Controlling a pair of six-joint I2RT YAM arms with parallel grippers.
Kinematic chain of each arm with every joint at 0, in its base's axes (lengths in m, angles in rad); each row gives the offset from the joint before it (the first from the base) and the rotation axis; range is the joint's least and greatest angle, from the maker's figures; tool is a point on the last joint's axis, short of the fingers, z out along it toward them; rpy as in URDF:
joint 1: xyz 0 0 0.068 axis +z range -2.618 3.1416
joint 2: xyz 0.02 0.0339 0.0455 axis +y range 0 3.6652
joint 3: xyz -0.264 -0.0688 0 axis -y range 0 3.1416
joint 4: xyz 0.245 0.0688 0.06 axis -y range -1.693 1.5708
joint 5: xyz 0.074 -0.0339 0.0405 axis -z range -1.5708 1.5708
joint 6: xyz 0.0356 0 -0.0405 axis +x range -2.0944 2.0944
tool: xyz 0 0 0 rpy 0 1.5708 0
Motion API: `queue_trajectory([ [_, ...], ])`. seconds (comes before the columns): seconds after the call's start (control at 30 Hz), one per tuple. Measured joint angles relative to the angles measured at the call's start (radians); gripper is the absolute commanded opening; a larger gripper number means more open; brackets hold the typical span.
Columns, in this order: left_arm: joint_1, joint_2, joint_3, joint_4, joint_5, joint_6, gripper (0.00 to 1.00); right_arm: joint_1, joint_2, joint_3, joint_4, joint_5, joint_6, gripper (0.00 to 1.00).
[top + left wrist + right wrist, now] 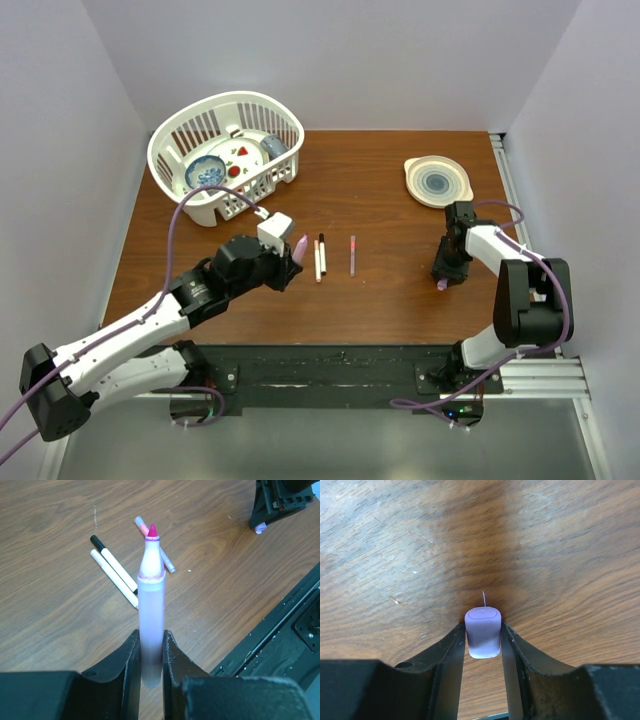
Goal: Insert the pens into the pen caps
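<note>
Squeezed a lilac pen (pixel 151 595) in the left gripper (pixel 151 636), bottom middle, tip up — a lilac cap (pixel 482 639) sits between the closing jaws of the right gripper (pixel 482 627), low centre.

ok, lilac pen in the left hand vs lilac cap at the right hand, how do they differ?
The lilac pen is long with a bare magenta tip; the lilac cap is a short stub. The pen is clamped in the left hand; the cap sits between the fingers of the right hand, grip unclear. Both are lilac.
</note>
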Motion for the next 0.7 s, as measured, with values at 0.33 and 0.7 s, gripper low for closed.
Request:
queue_trajectory([
  [0.33, 0.000, -0.038, -0.005, 0.008, 0.037, -0.020, 0.00, 0.006, 0.001, 0.005, 0.023, -0.024, -0.007, 0.00],
  [0.7, 0.000, -0.116, -0.291, 0.304, 0.296, -0.216, 0.00, 0.440, -0.219, 0.090, 0.159, -0.158, 0.152, 0.00],
])
